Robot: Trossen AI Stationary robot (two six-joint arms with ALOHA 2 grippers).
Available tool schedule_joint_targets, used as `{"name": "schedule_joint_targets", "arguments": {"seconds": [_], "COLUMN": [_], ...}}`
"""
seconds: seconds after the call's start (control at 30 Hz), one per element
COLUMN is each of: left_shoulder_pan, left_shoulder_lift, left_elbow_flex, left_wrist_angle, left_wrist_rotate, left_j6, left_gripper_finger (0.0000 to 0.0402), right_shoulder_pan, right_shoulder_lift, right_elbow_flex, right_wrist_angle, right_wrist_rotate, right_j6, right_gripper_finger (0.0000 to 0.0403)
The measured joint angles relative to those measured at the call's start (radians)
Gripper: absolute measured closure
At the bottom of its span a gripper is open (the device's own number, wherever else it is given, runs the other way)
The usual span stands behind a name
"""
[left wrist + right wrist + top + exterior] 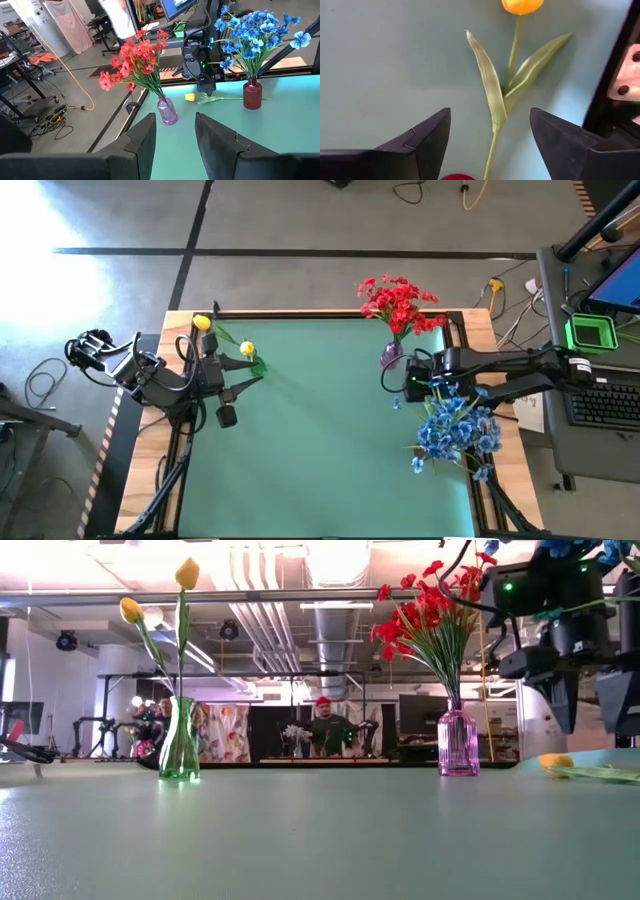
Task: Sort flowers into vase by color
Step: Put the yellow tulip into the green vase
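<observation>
One yellow flower lies flat on the green table, its bloom (522, 5) and stem (493, 142) showing between the fingers of my right gripper (490, 117). That gripper points down above it, open, touching nothing. The same flower (190, 97) lies between the purple vase (168, 111) of red flowers (398, 302) and the red vase (252, 95) of blue flowers (457, 430). Two more yellow flowers stand in the green vase (180, 745) at the far left. My left gripper (175, 122) waits beside that vase, raised, open and with nothing in it.
The right arm (500, 370) reaches in between the purple vase and the blue bouquet, both close to its gripper. The middle of the green table (320, 430) is bare. A keyboard (605, 405) sits beyond the right edge. A person (325, 725) stands in the room behind.
</observation>
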Motion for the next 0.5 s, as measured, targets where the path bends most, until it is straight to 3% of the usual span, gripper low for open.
{"name": "schedule_joint_targets", "arguments": {"seconds": [0.5], "left_shoulder_pan": [0.0], "left_shoulder_lift": [0.0], "left_elbow_flex": [0.0], "left_wrist_angle": [-0.019], "left_wrist_rotate": [0.0], "left_j6": [-0.018], "left_gripper_finger": [0.0278], "right_shoulder_pan": [-0.001], "right_shoulder_lift": [0.089], "right_elbow_flex": [-0.113], "right_wrist_angle": [0.15], "right_wrist_rotate": [0.003], "right_j6": [0.003], "right_gripper_finger": [0.0151]}}
